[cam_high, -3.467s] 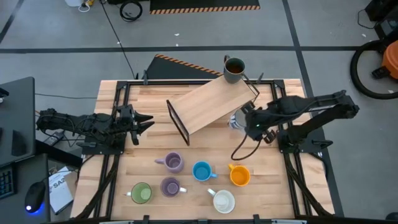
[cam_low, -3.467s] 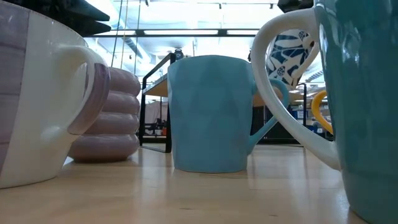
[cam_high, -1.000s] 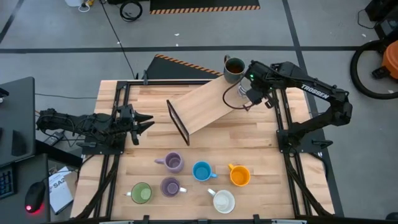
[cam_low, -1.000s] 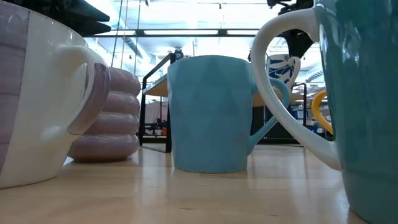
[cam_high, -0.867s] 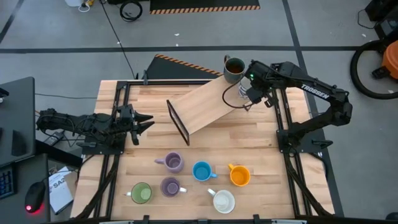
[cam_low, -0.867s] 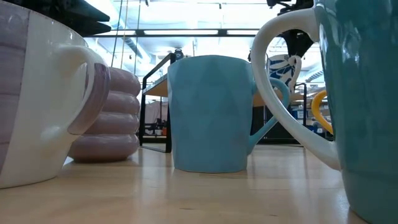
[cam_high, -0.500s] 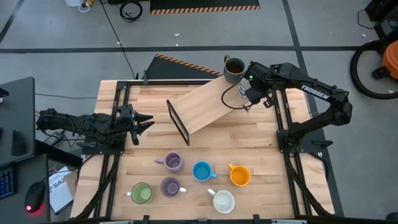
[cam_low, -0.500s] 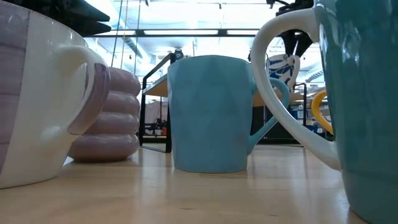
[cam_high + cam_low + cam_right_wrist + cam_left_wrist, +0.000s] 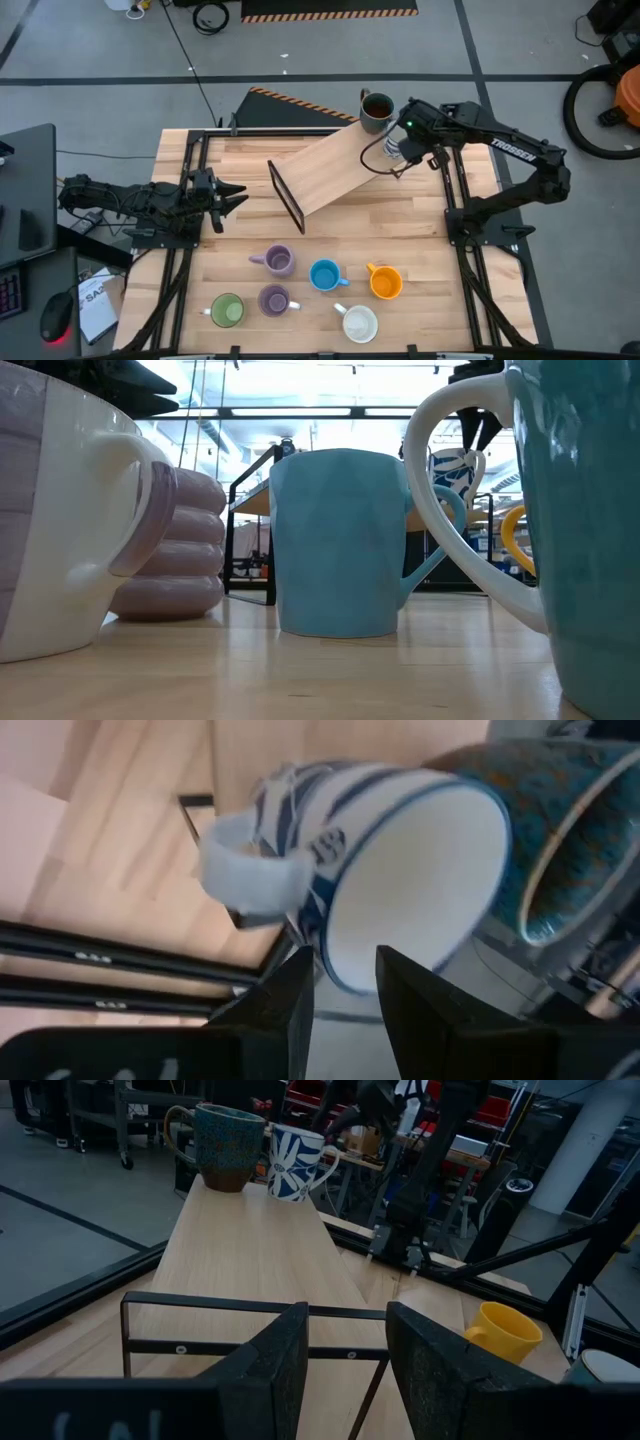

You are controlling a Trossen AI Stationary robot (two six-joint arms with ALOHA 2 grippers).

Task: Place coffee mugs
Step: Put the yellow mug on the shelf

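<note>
The right gripper (image 9: pixel 400 152) has eased back, jaws parted around the white-and-blue mug (image 9: pixel 297 1162) beside the dark mug (image 9: pixel 228 1146) atop the shelf (image 9: pixel 335 166); a snagged rim could tip it.

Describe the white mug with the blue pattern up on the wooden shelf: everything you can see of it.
The white mug with the blue pattern is glossy ceramic with bold blue leaf-like strokes, a plain white inside and a white loop handle. It stands upright at the right end of the wooden shelf, beside the dark speckled mug; whether they touch is unclear. The right gripper hovers at its rim, its fingers either side of the wall and slightly parted. Contact cannot be judged.
</note>
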